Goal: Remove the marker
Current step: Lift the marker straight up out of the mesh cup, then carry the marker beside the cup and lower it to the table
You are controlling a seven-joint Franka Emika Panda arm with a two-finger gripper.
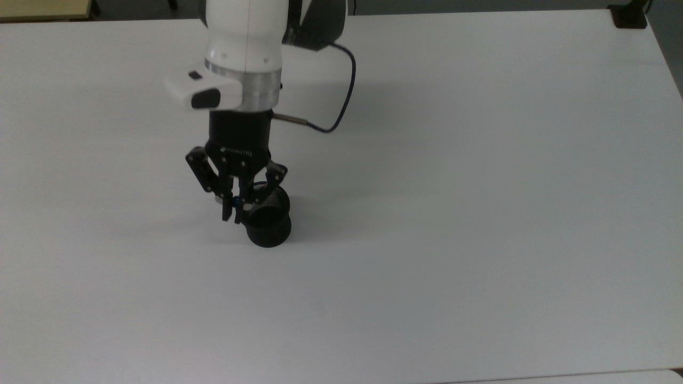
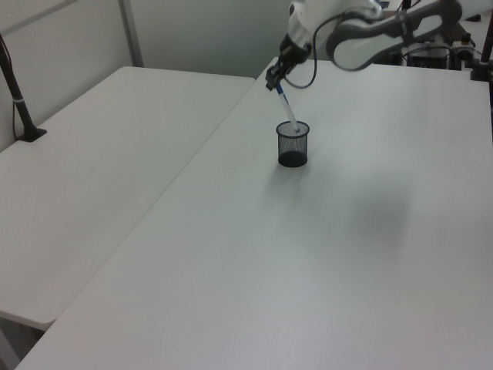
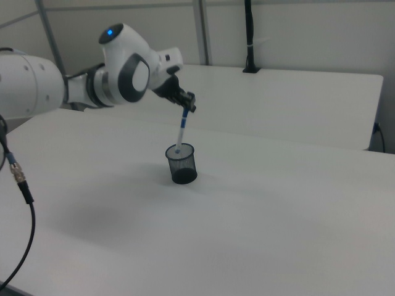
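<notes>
**A:** So what's the layout, big stuff first?

**B:** White table [image 2: 323,254], with the Panda arm [image 3: 117,77] reaching over it. A black mesh cup [image 2: 293,144] stands upright on the table.

**A:** And the gripper?

**B:** The gripper [image 2: 274,79] is up above the cup, fingers pinched on the blue cap end of the marker [image 2: 286,108] — in the top view the cap sits right between the fingertips.

**A:** Marker's out?

**B:** Not quite — it hangs tilted, lower tip at the cup's rim, leaning toward the left view's left.
</notes>
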